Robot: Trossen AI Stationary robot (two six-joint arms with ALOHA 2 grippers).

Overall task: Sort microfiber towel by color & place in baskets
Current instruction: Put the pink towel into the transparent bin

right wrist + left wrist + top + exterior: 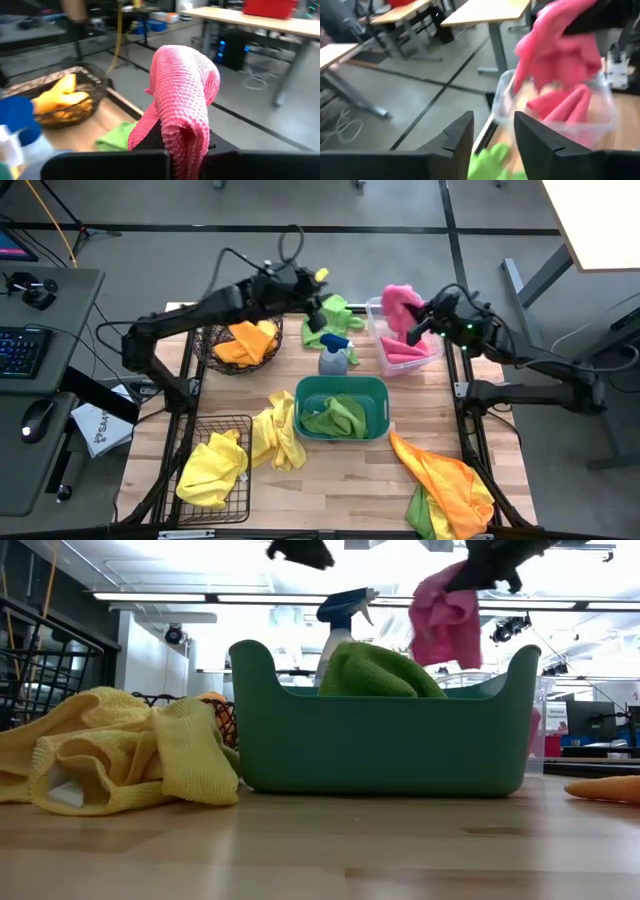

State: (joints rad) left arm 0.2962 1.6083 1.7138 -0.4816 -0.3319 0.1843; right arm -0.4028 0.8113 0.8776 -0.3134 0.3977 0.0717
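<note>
My right gripper is shut on a pink towel and hangs over the clear plastic bin, which holds more pink towels. In the low view that towel dangles high above the table. My left gripper is open, raised above a lime green towel that lies on the table at the far edge. In the left wrist view its fingers are spread above that green cloth, touching nothing. My right gripper holds the pink towel by a bunched upper part, pinched between the two fingers, with the cloth itself covering the fingertips. The towel is lifted clear of the bin. It hangs below the gripper in slack folds.
A grey spray bottle with blue top stands behind the teal tub of green towels. Orange towels fill the round wire basket. A yellow towel sits in the rectangular wire basket; another yellow towel and orange and green towels lie loose.
</note>
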